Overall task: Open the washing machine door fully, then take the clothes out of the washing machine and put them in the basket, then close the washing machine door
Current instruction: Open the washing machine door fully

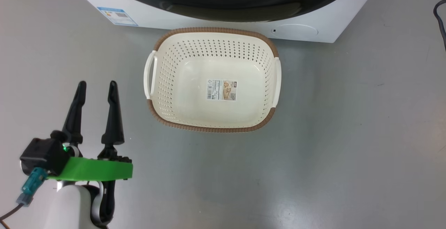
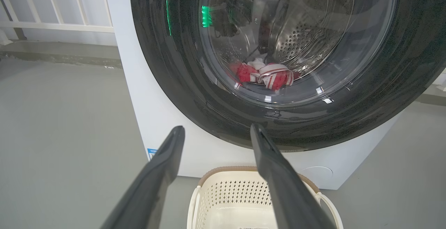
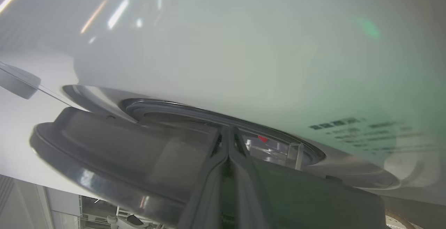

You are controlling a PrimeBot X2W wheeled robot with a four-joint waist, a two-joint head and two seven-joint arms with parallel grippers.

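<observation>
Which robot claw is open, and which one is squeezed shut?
The left claw is open: its two fingers stand apart beside the basket. The right claw has its fingers pressed together at the washer door.

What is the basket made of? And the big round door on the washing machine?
The basket looks like cream moulded plastic, smooth, with punched holes; its brown rim only imitates weave. The washing machine door seems glossy black plastic, since it mirrors lights, around a clear window, probably glass.
</observation>
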